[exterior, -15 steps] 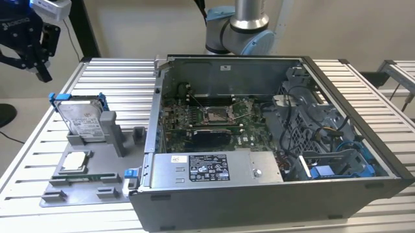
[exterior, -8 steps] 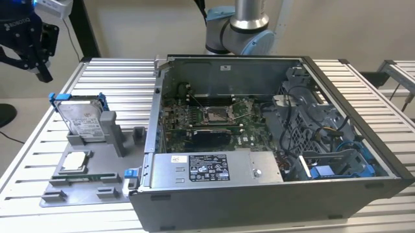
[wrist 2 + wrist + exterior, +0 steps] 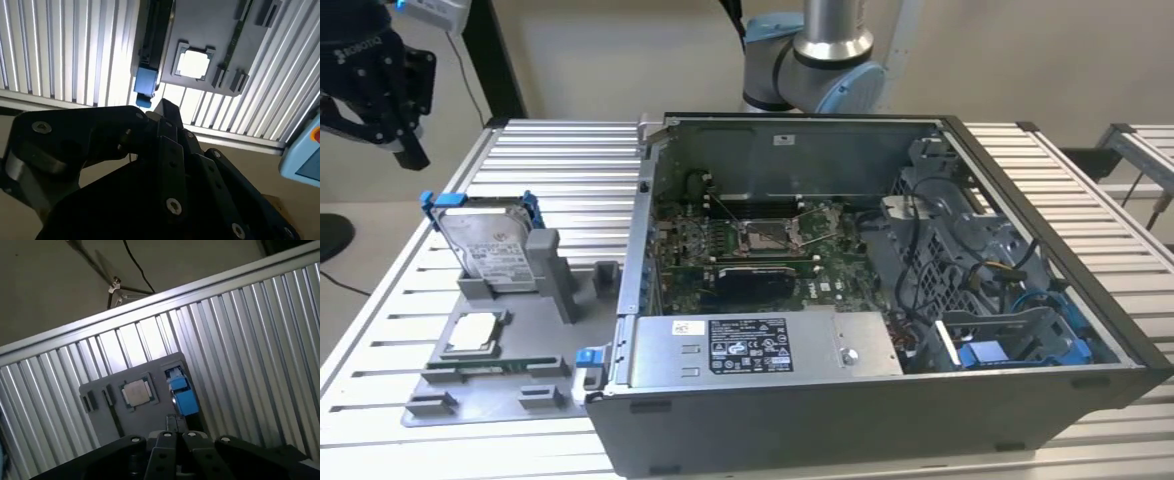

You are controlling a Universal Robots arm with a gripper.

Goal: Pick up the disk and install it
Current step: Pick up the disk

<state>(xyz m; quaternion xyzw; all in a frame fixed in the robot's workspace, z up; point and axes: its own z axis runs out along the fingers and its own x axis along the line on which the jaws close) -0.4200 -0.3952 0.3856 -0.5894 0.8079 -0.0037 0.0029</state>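
The disk (image 3: 490, 247) stands on edge in a slot of the grey holder plate (image 3: 480, 385), at the exterior view's left. It is silver with a white label and a blue frame. My black gripper (image 3: 410, 152) hangs high above the table's far left corner, well clear of the disk. In both wrist views the fingers meet at a point with nothing between them, gripper (image 3: 164, 104), gripper (image 3: 172, 419). Beyond the tips I see the disk edge-on, disk (image 3: 151, 45), and its blue end, disk (image 3: 182, 394).
An open computer case (image 3: 854, 420) lies right of the holder, with a drive cage and blue bracket (image 3: 983, 352) at its near right. A small square chip (image 3: 472, 333) sits in the holder plate. The slatted metal table (image 3: 560, 150) carries it all.
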